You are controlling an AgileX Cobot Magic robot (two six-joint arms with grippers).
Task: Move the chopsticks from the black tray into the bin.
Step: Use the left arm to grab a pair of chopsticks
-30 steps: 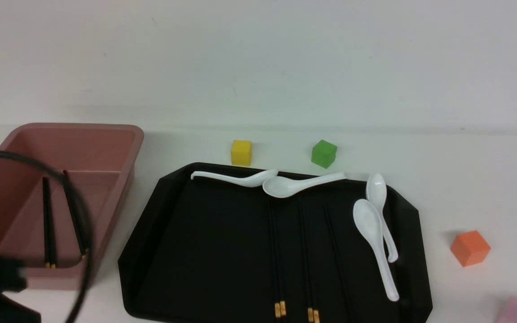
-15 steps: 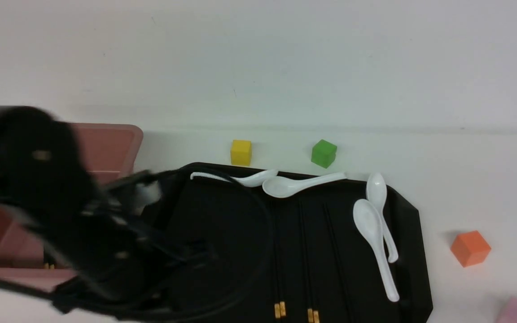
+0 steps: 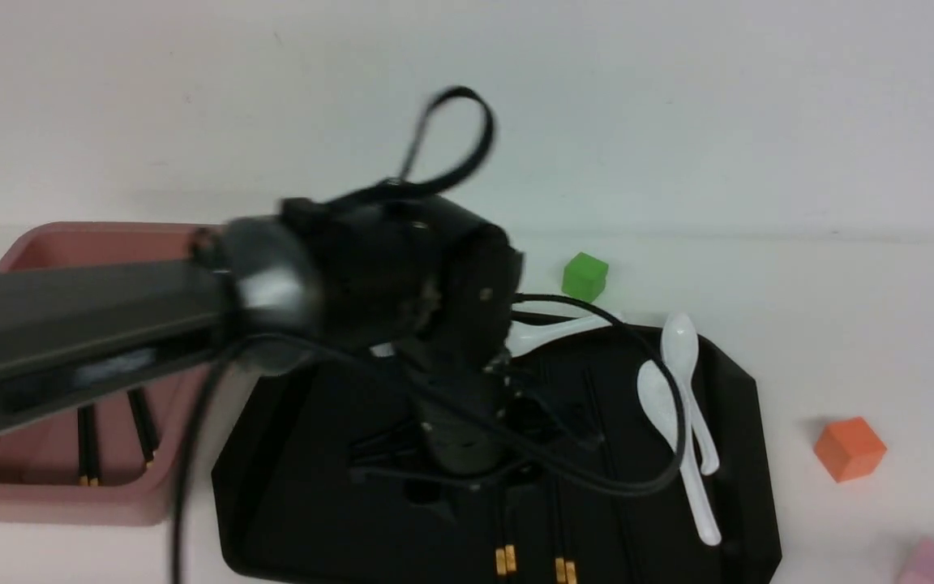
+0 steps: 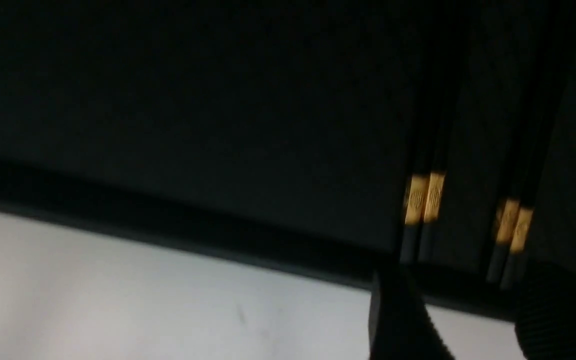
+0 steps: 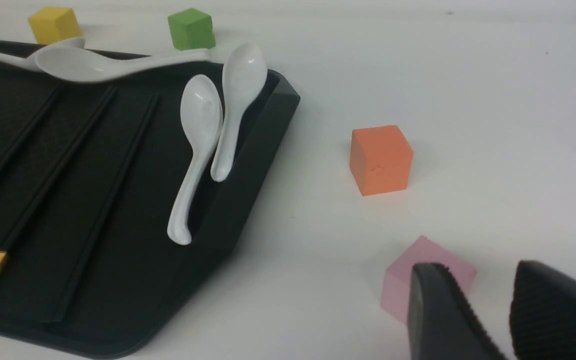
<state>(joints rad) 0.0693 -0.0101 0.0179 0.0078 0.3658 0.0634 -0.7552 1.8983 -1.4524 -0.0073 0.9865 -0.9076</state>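
the left gripper (image 4: pixel 468 270) hangs low over the near side of the black tray (image 3: pixel 297 487), pointing down. its two fingers (image 4: pixel 398 320) are apart, with nothing between them. i think they are spread so they can drop around a stick and then pinch it.

some chopsticks (image 3: pixel 503 539) lie flat on the tray, side by side in pairs, with their gold ends close to the near rim. the gripper is just beside those gold ends, a little off to one side, so it needs to line up with one pair before it goes down. the sticks are thin and lie flat, so they may slip out of a pinch.

two more pairs of chopsticks (image 3: pixel 87 442) already lie in the pink bin (image 3: pixel 70 235), which sits on the left, next to the tray. so part of the job looks done.

the white spoons (image 3: pixel 670 405) rest by the far and right rims and should not be touched.

the right gripper (image 5: pixel 483 280) waits low over the table (image 5: pixel 468 100), off to the right of the tray, fingers a little apart and holding nothing.
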